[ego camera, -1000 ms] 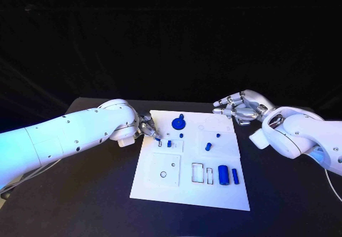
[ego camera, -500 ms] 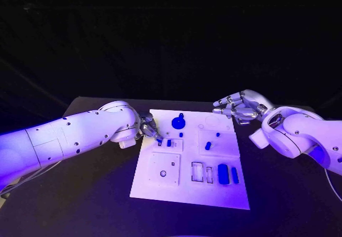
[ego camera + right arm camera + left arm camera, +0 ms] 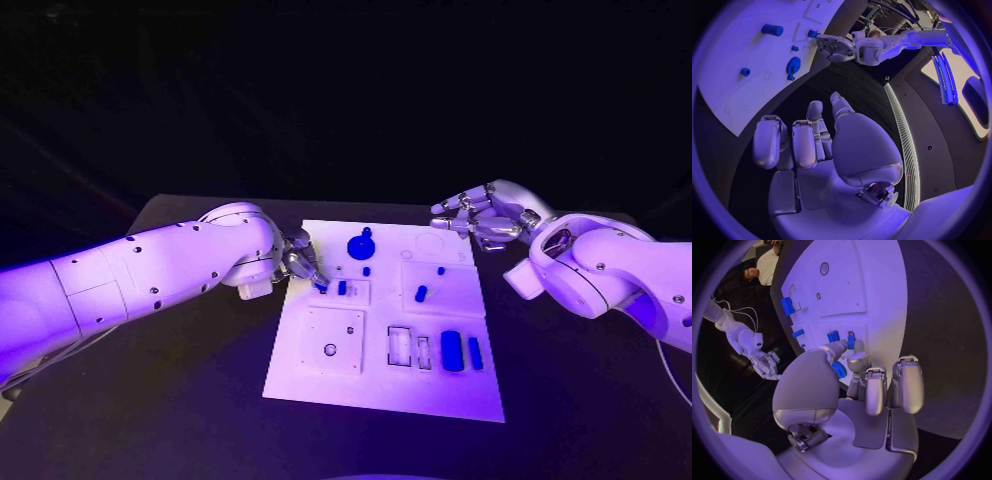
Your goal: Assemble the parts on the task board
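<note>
Several blue parts are seen spread over the task board, and most look unassembled. One small blue part is pinched in the fingertips of the left hand, which is lowered over the board's left edge, at the small square recess in the left column. Just beside it in that recess, a small upright blue peg is noted; whether it is fully seated cannot be told.

Farther up the board, a round blue knob with a small blue stub below it is recorded. An oblong blue piece lies tilted on the right-hand square panel. Near the board's right side, a large blue cylinder and a slimmer blue bar lie side by side, apart from the two narrow rectangular slots to their left, which appear unfilled. The large square panel with a round hole is also seen with nothing in it.

The right hand is held off the board's far right corner, fingers loosely curled and spread, nothing grasped.

Judged from this layout, the task is at an early stage: one insertion is in hand at the left recess, and the cylinder, bar, oblong piece and knob are presumed left to place.
</note>
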You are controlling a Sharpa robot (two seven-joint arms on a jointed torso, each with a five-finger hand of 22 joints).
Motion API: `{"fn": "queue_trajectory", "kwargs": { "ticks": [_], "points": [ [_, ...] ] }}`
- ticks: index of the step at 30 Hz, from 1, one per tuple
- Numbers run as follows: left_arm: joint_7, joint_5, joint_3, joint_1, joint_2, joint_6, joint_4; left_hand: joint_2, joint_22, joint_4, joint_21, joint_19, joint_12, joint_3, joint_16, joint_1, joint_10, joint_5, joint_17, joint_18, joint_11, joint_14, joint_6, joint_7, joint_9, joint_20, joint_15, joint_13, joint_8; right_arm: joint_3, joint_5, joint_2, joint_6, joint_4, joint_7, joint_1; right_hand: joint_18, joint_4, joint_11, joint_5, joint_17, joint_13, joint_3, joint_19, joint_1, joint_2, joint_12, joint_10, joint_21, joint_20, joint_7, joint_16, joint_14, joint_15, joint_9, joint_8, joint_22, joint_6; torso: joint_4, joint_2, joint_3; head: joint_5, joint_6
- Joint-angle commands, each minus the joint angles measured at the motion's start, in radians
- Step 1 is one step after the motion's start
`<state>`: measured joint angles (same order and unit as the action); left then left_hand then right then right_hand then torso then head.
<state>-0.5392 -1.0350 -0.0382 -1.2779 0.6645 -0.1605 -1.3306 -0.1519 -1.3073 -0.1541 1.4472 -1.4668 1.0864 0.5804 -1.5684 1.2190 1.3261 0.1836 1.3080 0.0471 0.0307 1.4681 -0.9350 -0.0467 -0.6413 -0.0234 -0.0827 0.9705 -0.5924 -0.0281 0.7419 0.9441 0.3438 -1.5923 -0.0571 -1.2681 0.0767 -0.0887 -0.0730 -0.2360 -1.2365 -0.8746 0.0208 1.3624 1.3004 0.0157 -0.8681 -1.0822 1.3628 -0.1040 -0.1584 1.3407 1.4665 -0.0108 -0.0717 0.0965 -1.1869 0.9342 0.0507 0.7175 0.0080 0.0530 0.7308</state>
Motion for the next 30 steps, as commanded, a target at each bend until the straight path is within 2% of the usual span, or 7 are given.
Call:
{"fn": "queue_trajectory", "kwargs": {
  "ticks": [1,4,20,30],
  "points": [
    [-0.018,-0.020,-0.002,0.003,0.000,-0.058,-0.001,-0.003,-0.140,0.140,0.007,-0.055,-0.009,0.150,-0.002,-0.021,0.006,0.046,0.263,-0.013,0.004,0.103,-0.006,0.007,-0.007,0.009,-0.008,-0.007,-0.014,0.000,0.002,-0.001,-0.015,0.000,-0.005,0.001,0.006,-0.001,-0.002,-0.007,0.000,-0.001,0.005,-0.008,0.001,0.002,-0.001,0.006,-0.006,0.000,-0.003,-0.004,0.012,0.009,0.000,0.004,0.001,-0.003,-0.0001,0.000,-0.0003,0.002,0.000],
    [-0.024,-0.022,-0.002,0.003,0.000,-0.064,-0.001,-0.005,-0.140,0.142,0.007,-0.055,-0.011,0.154,-0.002,-0.026,0.006,0.057,0.263,-0.013,0.005,0.103,-0.006,0.008,-0.009,0.009,-0.009,-0.010,-0.018,0.000,0.002,-0.001,-0.015,0.000,-0.005,0.001,0.006,-0.001,-0.002,-0.007,0.000,-0.001,0.005,-0.008,0.001,0.002,-0.001,0.006,-0.006,0.000,-0.003,-0.004,0.012,0.009,0.000,0.004,0.001,-0.003,0.0000,0.001,-0.0003,0.001,0.001],
    [-0.042,-0.024,-0.002,0.003,-0.007,-0.071,-0.001,-0.005,-0.143,0.140,0.009,-0.056,-0.012,0.157,-0.002,-0.043,0.010,0.067,0.263,-0.014,0.006,0.103,-0.008,0.010,-0.013,0.009,-0.009,-0.012,-0.026,0.000,0.003,-0.002,-0.016,0.000,-0.005,0.001,0.006,-0.001,-0.002,-0.007,0.000,-0.001,0.005,-0.008,0.001,0.002,-0.001,0.006,-0.006,0.000,-0.003,-0.004,0.012,0.009,0.000,0.004,0.001,-0.003,-0.0005,0.000,0.0003,0.001,0.005],
    [-0.078,-0.024,-0.002,0.003,-0.029,-0.080,0.011,0.000,-0.142,0.106,0.007,-0.055,-0.007,0.121,-0.002,-0.113,0.019,0.065,0.263,-0.013,0.015,0.103,-0.024,0.024,-0.017,0.013,-0.016,-0.011,-0.042,0.000,0.003,-0.002,-0.017,-0.002,-0.005,0.001,0.006,-0.001,-0.002,-0.007,0.000,-0.001,0.005,-0.008,0.001,0.002,-0.001,0.006,-0.006,0.000,-0.003,-0.004,0.012,0.009,0.000,0.004,0.001,-0.003,0.0007,0.000,0.0007,0.000,0.005]
  ]
}}
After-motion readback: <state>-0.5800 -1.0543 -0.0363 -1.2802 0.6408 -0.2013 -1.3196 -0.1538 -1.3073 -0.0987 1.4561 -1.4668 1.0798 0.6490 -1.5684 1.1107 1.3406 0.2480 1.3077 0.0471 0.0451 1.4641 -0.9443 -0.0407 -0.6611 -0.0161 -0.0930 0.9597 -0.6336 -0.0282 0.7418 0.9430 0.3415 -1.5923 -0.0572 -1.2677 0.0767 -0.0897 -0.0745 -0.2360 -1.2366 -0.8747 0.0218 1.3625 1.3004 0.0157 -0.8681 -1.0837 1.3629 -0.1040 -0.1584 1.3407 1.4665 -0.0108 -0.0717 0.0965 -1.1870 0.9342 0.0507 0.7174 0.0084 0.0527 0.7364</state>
